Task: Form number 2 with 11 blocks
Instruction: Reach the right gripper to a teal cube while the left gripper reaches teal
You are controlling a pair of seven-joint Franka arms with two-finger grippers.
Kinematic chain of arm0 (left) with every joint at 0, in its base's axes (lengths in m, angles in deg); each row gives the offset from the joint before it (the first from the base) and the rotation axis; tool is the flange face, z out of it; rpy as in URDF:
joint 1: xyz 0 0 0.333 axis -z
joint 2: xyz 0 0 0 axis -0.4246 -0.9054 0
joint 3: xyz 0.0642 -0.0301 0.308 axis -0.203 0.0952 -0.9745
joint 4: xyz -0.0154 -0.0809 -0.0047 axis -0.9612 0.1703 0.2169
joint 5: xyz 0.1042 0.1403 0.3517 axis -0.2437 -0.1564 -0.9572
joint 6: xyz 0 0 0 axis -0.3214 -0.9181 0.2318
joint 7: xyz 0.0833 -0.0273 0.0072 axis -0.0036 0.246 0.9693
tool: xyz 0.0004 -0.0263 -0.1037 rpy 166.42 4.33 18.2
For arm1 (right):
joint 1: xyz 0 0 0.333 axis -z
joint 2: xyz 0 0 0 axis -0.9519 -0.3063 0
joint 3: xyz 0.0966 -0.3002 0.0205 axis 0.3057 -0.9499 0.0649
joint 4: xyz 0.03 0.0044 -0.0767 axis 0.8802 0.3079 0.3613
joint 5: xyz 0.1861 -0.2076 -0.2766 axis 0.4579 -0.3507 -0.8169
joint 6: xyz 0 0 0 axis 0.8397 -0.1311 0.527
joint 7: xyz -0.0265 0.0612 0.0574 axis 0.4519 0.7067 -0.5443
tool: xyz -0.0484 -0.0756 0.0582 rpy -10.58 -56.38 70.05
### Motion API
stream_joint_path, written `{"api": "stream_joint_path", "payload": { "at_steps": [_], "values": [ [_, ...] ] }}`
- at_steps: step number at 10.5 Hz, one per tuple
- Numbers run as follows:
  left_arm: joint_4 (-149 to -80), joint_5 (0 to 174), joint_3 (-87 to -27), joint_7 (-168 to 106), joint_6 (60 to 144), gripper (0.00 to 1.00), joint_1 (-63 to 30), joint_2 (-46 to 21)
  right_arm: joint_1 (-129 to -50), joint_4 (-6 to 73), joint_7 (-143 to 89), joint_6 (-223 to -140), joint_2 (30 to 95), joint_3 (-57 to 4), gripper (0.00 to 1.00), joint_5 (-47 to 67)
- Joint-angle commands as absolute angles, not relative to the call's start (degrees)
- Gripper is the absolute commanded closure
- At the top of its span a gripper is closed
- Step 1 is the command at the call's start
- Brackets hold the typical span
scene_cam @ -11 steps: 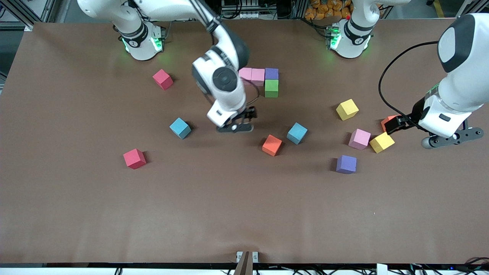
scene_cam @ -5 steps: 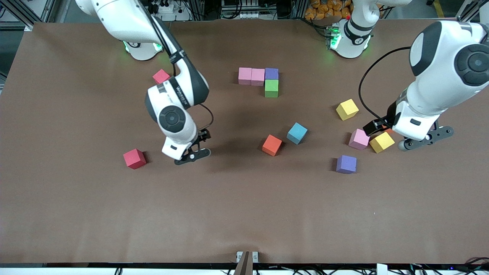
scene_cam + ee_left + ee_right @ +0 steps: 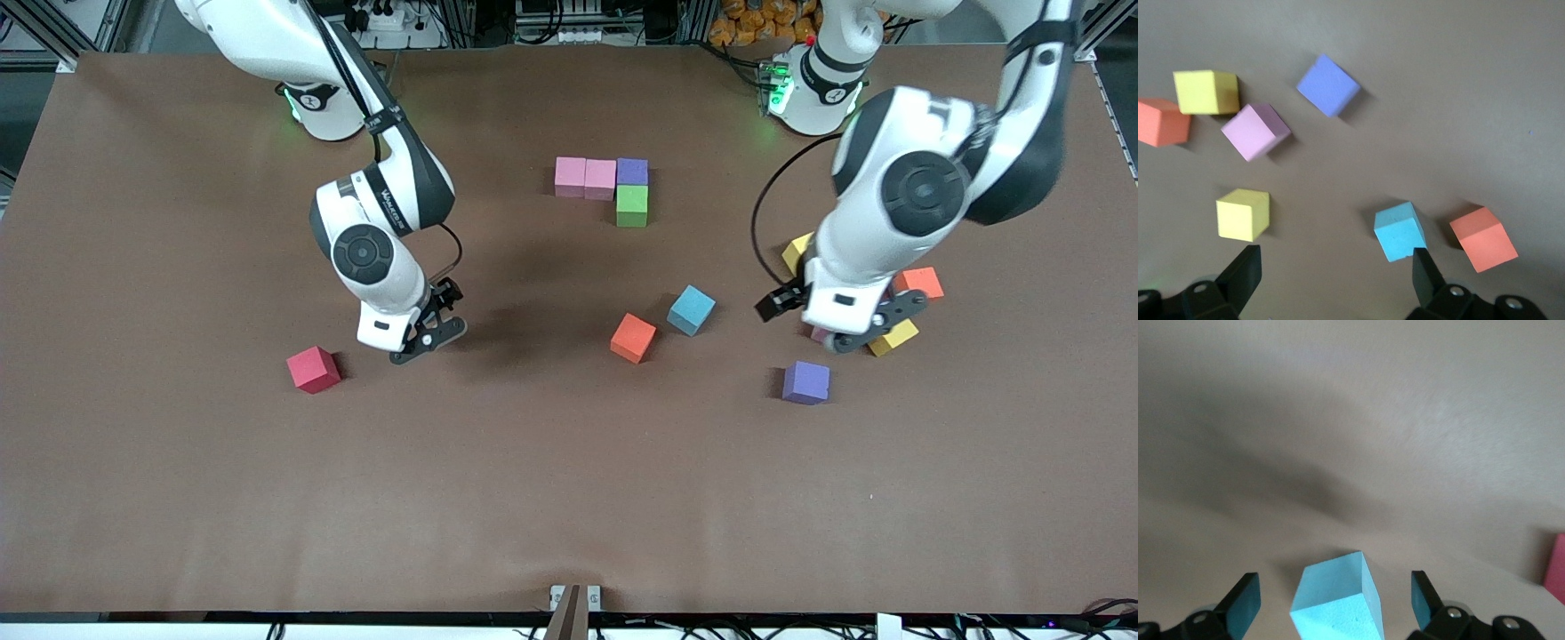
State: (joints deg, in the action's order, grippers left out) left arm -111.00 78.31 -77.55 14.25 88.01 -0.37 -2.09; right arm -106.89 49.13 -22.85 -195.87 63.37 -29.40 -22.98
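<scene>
Right claw (image 3: 1335,600) is spread wide over a blue block (image 3: 1338,600) – drop straight, square the fingers to its faces, then clench. Left claw (image 3: 1335,273), also released, hangs over loose blocks. The 2 (image 3: 605,184) has 4 cubes.

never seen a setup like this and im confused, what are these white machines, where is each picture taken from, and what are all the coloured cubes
These are two robot arms bolted to a brown table. The big picture looks down from a high camera facing them; the other two come from cameras on each arm's wrist.

The right gripper is open above a blue cube, holding nothing. The left gripper is also open and empty, over loose cubes at its end of the table: yellow, pink, purple.

Near the arms' bases, two pink cubes, a purple and a green one sit touching, apparently the start of a shape. The other cubes lie scattered.
</scene>
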Motion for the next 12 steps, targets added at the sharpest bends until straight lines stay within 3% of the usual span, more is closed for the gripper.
{"api": "stream_joint_path", "payload": {
  "at_steps": [1, 4, 7, 12],
  "values": [
    [-112.7, 79.7, -77.8, 17.9, 91.6, 0.00, 0.8, -4.1, -106.7, 54.4, -15.5, -198.1, 66.5, -29.0, 0.00, -23.9],
    [-119.3, 80.1, -77.4, 24.3, 98.9, 0.00, 3.2, -4.6, -107.1, 56.2, -13.0, -199.2, 66.6, -28.8, 0.00, -23.8],
    [-125.4, 83.3, -77.3, 25.1, 107.4, 0.00, 4.4, -5.3, -107.4, 60.7, -12.8, -205.5, 66.3, -28.7, 0.00, -23.8],
    [-125.9, 85.8, -77.1, 30.5, 114.3, 0.00, 6.1, -10.5, -107.5, 62.1, -12.9, -206.5, 66.0, -28.7, 0.00, -23.6]
  ]
}}
